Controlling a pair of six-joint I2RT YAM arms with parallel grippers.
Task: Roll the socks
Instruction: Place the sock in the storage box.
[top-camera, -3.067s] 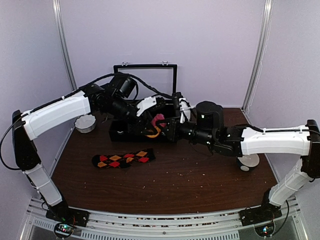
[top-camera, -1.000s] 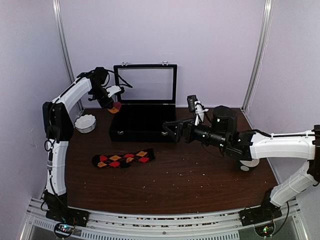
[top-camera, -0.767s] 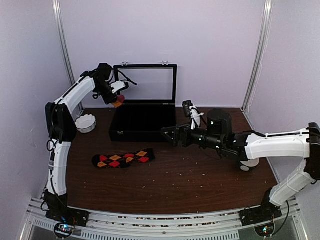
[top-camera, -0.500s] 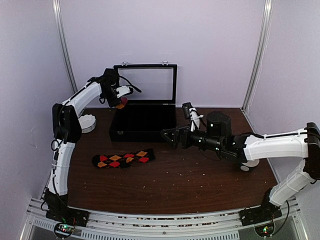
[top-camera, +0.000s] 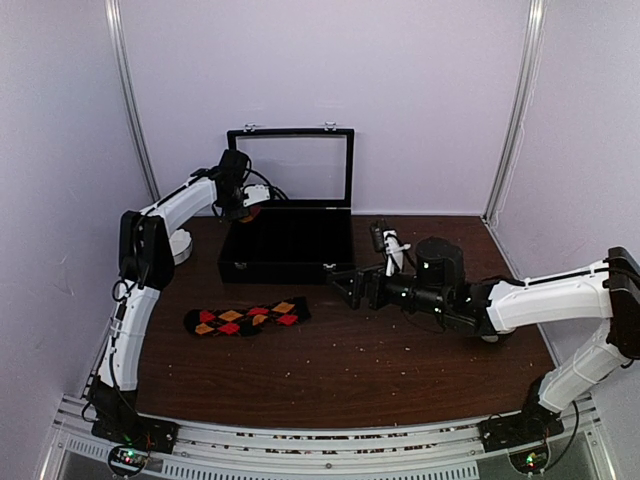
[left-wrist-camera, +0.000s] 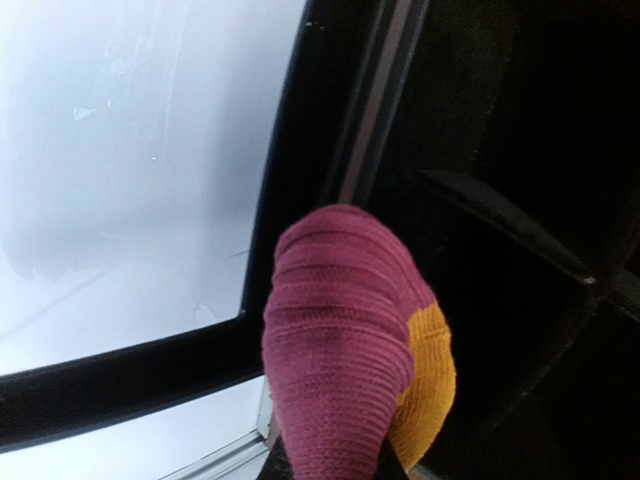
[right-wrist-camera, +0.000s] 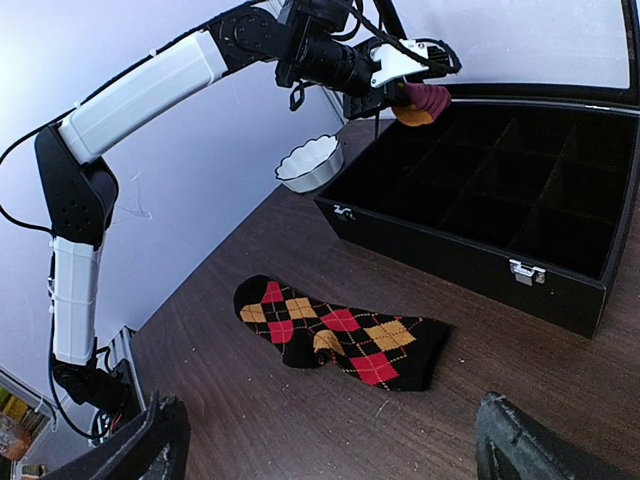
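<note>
Clamping the pink sock (left-wrist-camera: 340, 340), the left gripper (right-wrist-camera: 410, 92) is mostly hidden by it.

The pink sock (left-wrist-camera: 340, 350) runs off the bottom edge of the left wrist view, so the left gripper (right-wrist-camera: 408, 92) holding it is hidden there. From the top it is only a tiny speck. On the right gripper (right-wrist-camera: 330, 425), both fingers (right-wrist-camera: 150, 445) are cut off at the bottom edge. The left arm (top-camera: 150, 245) hides part of the bowl (top-camera: 182, 244). The box (right-wrist-camera: 560, 290) is cut off at the right edge.

White link shells & black joints are seen on left arm (top-camera: 185, 203) & right arm (top-camera: 545, 296). Thin black cables are looped nr left wrist. Right gripper (top-camera: 348, 284) is moulded in black, fingertips rounded.
</note>
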